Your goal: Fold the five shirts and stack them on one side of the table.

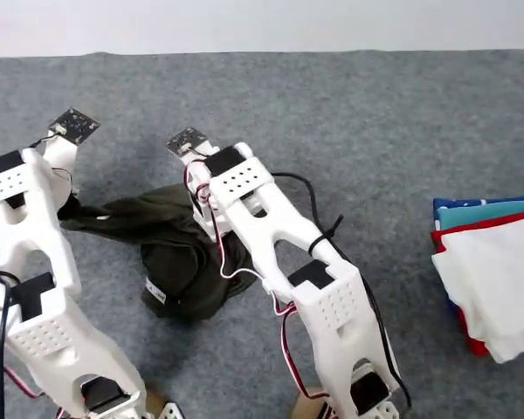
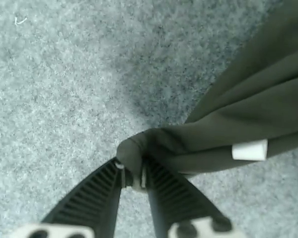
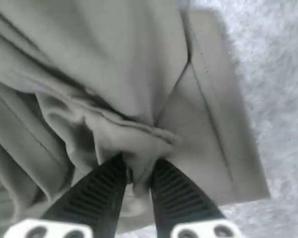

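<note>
A dark olive shirt (image 1: 170, 249) lies bunched on the grey carpeted table between the two arms. My left gripper (image 2: 133, 174) is shut on a pinched corner of the olive shirt (image 2: 248, 109), just above the carpet; a small white tag (image 2: 249, 150) shows on the cloth. My right gripper (image 3: 138, 174) is shut on a fold of the olive shirt (image 3: 114, 74), near its seam. In the high view the left gripper (image 1: 70, 205) holds the shirt's left end and the right gripper (image 1: 205, 209) its upper right part.
A stack of folded shirts (image 1: 493, 279) lies at the table's right edge, white on top with red, teal and blue edges under it. Grey carpet (image 1: 349, 122) stretches open between the arms and the stack. Cables run along the right arm (image 1: 319, 236).
</note>
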Robot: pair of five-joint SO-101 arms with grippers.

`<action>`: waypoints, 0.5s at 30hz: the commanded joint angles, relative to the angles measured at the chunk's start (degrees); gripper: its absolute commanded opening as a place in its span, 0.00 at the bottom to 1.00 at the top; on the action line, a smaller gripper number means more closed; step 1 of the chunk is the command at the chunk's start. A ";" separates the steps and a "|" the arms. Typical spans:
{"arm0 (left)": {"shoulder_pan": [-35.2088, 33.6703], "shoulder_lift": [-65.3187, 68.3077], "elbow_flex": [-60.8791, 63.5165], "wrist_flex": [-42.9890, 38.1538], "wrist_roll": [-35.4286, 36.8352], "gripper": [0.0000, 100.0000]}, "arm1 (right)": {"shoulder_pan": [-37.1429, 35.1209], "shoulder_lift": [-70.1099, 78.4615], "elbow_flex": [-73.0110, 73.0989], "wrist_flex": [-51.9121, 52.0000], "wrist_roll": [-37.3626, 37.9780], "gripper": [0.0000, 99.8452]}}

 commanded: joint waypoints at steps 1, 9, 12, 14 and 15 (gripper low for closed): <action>0.44 -0.97 -1.19 0.79 -0.18 0.00 | 1.54 -6.37 -2.99 2.07 4.31 0.01; 5.27 -10.11 -4.97 6.42 2.37 0.00 | 7.08 -21.93 -2.99 7.08 14.86 0.01; 7.65 -13.89 -4.62 6.42 2.46 0.00 | 9.19 -27.56 -2.99 8.22 21.01 0.01; 8.62 -15.65 -4.62 6.42 3.60 0.00 | 9.89 -30.46 -2.99 7.69 25.23 0.01; 9.05 -16.35 -4.62 6.42 4.04 0.00 | 9.98 -31.60 -2.99 7.34 27.25 0.01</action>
